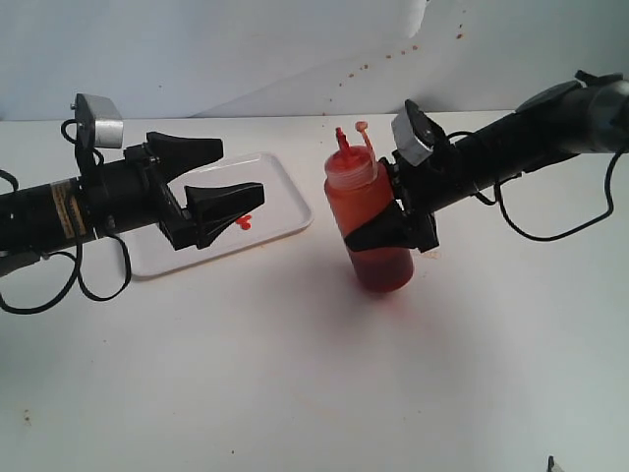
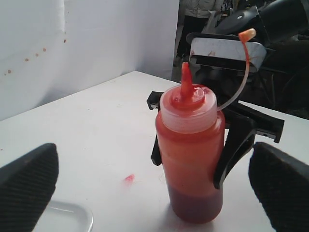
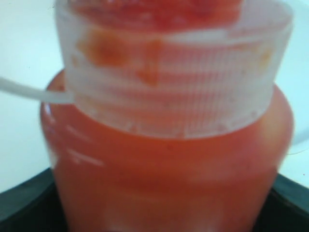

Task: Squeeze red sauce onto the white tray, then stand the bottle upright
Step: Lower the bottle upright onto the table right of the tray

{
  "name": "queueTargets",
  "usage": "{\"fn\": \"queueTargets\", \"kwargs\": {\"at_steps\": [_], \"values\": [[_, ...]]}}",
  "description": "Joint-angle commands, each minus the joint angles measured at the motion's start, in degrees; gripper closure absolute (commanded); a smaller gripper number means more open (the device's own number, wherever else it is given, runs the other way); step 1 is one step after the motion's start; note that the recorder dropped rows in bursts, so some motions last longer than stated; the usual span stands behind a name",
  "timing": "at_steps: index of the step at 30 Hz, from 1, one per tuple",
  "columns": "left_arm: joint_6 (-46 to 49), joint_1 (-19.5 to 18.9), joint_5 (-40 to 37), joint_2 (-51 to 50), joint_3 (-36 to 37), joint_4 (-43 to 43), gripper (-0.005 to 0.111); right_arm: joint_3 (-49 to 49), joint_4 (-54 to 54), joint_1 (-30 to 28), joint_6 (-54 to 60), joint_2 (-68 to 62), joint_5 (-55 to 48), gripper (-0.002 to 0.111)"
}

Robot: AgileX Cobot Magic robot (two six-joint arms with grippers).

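The bottle (image 1: 369,221) is tilted to the left in my right gripper, right of the white tray (image 1: 280,202). Its pointed red nozzle (image 2: 186,79) is uncovered and the small cap (image 2: 247,34) hangs off on its tether. My right gripper (image 1: 366,224) is shut on the bottle's middle, with a black finger (image 2: 231,150) pressed to each side. In the right wrist view the bottle (image 3: 164,164) fills the frame. A small blob of red sauce (image 1: 244,222) lies on the tray. My left gripper (image 1: 239,169) hovers open above the tray, holding nothing and pointing at the bottle (image 2: 190,159).
A small red drop (image 2: 128,180) lies on the table between the tray corner (image 2: 72,215) and the bottle. A white backdrop (image 1: 295,49) with brown specks runs behind the table. Black cables (image 1: 531,226) trail from both arms.
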State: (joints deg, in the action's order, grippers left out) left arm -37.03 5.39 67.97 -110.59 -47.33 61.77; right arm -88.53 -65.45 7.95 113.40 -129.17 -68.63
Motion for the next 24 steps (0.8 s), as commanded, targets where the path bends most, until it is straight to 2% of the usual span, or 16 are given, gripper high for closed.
{"fn": "queueTargets", "kwargs": {"at_steps": [1, 14, 24], "values": [[0.2, -0.1, 0.5, 0.3, -0.3, -0.8, 0.002, 0.8, -3.5, 0.2, 0.6, 0.8, -1.3, 0.108], [0.3, -0.1, 0.5, 0.3, -0.3, -0.8, 0.002, 0.8, -7.1, -0.2, 2.3, 0.8, -1.3, 0.108], [0.3, -0.1, 0.5, 0.3, -0.3, -0.8, 0.002, 0.8, -10.3, -4.8, 4.7, 0.8, -1.3, 0.108]]}}
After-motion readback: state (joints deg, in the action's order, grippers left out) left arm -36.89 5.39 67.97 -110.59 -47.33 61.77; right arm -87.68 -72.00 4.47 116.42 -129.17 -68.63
